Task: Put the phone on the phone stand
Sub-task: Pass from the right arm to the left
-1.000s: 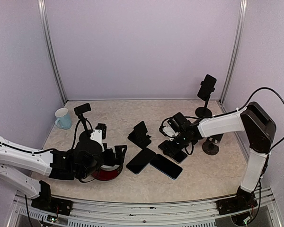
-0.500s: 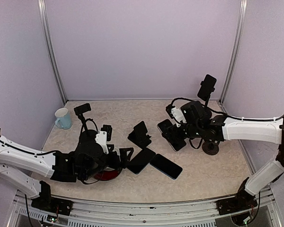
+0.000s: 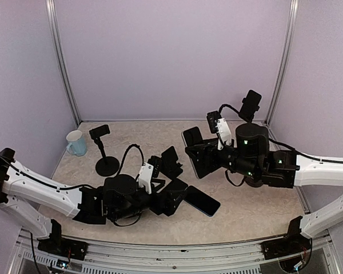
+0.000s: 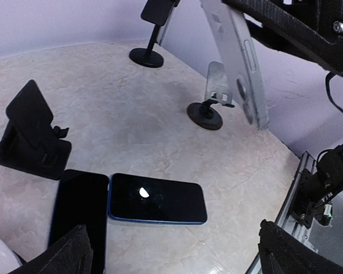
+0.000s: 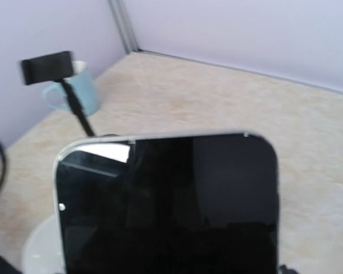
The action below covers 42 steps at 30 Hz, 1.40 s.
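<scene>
You've got a pale blue mug sitting far left on the beige marble-look table, by the wall.

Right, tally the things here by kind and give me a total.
Phones: 3
Phone stands: 4
Mugs: 1
Total: 8

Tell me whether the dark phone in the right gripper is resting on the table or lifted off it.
Lifted: the right gripper holds the dark silver-edged phone tilted in the air above the beige table.
</scene>
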Each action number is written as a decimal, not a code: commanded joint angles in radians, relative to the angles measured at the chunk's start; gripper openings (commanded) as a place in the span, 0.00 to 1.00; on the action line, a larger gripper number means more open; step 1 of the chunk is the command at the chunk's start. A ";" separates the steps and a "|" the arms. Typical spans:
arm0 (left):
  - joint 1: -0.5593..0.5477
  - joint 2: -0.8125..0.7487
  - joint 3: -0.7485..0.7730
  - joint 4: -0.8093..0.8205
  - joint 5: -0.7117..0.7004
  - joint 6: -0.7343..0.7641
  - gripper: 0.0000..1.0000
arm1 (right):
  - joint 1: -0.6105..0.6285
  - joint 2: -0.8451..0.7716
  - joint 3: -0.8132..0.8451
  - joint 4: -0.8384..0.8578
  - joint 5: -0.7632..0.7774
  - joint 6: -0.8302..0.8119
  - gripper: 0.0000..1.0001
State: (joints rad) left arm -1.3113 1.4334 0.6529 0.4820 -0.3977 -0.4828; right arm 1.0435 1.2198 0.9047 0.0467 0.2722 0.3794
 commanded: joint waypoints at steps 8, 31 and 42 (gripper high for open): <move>-0.016 0.009 0.008 0.194 0.059 0.010 0.99 | 0.214 0.022 -0.040 0.286 0.258 0.071 0.41; -0.018 0.000 -0.040 0.257 0.019 0.006 0.41 | 0.382 0.109 -0.056 0.396 0.411 0.153 0.43; -0.024 -0.031 -0.069 0.250 -0.028 0.011 0.00 | 0.395 0.120 -0.048 0.397 0.392 0.140 0.58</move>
State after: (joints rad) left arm -1.3472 1.4361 0.6044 0.7216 -0.3565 -0.4541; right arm 1.4113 1.3651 0.8505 0.3855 0.6914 0.5228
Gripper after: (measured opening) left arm 0.114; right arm 0.707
